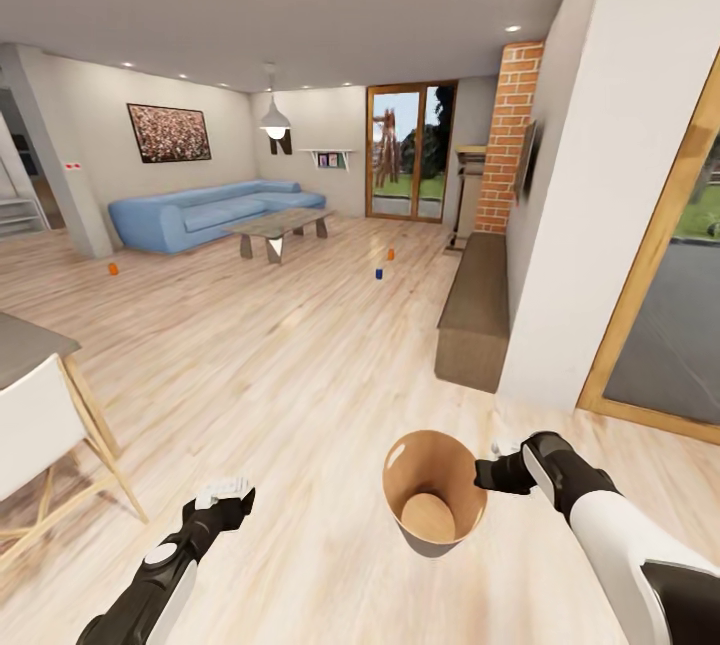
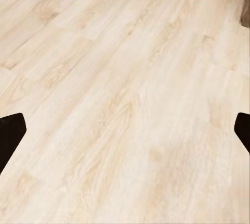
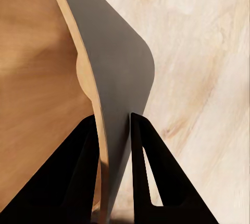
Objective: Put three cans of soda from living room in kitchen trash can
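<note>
The tash can (image 1: 432, 498), grey outside and brown inside, is in front of me in the head view. My right gripper (image 1: 488, 474) is shut on its rim, one finger inside and one outside the wall (image 3: 122, 73). Far off on the living room floor stand three cans of soda: an orange one (image 1: 112, 268) at the left near the sofa, another orange one (image 1: 390, 253) and a dark blue one (image 1: 379, 273) to the right of the coffee table. My left gripper (image 1: 226, 495) hangs open over bare wood floor (image 2: 125, 78), with nothing between its fingers.
A blue sofa (image 1: 200, 212) and a low coffee table (image 1: 280, 225) stand at the far side. A long low bench (image 1: 476, 310) runs along the right wall below the brick fireplace (image 1: 508, 140). A white chair (image 1: 40, 425) and a counter corner are close at my left.
</note>
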Controlling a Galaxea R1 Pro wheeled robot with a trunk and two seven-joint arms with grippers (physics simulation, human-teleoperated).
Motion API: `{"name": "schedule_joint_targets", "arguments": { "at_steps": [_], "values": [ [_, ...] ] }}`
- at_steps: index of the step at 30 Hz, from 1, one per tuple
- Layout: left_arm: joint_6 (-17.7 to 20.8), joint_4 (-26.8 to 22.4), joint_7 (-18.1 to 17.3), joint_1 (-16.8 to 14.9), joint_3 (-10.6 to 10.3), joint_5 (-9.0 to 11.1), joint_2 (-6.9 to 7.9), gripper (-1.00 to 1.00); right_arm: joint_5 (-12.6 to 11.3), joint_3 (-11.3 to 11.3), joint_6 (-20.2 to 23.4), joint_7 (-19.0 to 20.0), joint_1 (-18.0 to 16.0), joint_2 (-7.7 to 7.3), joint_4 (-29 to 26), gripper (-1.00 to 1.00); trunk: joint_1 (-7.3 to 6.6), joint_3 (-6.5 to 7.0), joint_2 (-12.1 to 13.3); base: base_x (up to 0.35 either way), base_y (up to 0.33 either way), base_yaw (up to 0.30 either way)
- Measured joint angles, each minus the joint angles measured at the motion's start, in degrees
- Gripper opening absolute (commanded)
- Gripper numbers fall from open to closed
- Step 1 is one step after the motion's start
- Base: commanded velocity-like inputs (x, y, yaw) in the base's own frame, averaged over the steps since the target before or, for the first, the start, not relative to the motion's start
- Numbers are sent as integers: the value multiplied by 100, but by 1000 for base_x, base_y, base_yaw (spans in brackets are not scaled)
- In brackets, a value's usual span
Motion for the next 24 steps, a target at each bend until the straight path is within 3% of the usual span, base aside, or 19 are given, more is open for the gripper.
{"name": "schedule_joint_targets", "arguments": {
  "at_steps": [15,24],
  "values": [
    [-6,0,0,0,2,0,0,100,7,2,-14,0,0,30,-8,-100,0,0,0,327,0,3],
    [-7,0,0,0,2,0,0,100,22,2,-16,-5,0,71,-9,-100,0,0,0,327,0,134]
  ]
}}
